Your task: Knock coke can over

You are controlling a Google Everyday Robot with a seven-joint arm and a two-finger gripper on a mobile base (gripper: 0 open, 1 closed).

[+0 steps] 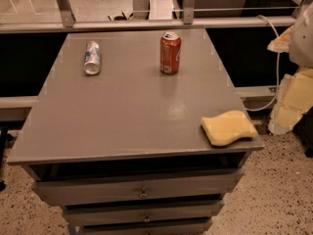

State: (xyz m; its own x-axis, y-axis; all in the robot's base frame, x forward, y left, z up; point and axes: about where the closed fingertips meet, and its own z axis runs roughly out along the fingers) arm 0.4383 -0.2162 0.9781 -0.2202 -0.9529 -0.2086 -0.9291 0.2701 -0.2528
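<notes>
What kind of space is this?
Likely an office or lab test area: a grey drawer cabinet, speckled hard floor, metal-framed glass partition behind. The gripper is at the right edge, beside the cabinet, away from the upright coke can.

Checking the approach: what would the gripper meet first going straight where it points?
Probably the speckled floor: the gripper, right of the cabinet, seems to point downward, away from the upright coke can. Depth unclear.

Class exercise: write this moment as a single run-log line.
coke can: upright, far centre | gripper: right of table, clear of can | silver can: lying, far left | sponge: near-right corner
</notes>
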